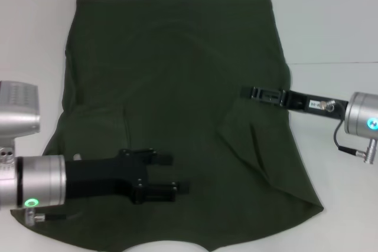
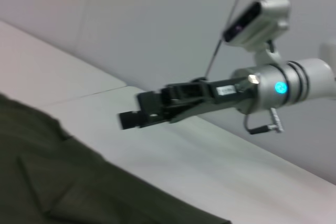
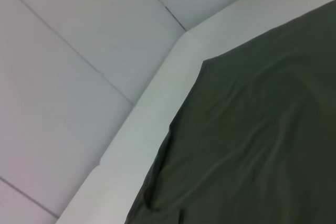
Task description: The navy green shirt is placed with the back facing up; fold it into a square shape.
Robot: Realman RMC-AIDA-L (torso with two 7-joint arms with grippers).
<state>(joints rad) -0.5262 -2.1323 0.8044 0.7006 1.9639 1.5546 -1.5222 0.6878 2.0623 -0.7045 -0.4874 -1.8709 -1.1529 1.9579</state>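
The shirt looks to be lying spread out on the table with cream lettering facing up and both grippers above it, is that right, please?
Not quite: no lettering shows. In the head view the shirt lies plain side up on the table, with the left gripper and right gripper above it.

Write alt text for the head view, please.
A navy green shirt lies spread on a white table, plain side up. The left gripper is open above its near part; the right gripper reaches over its right edge.
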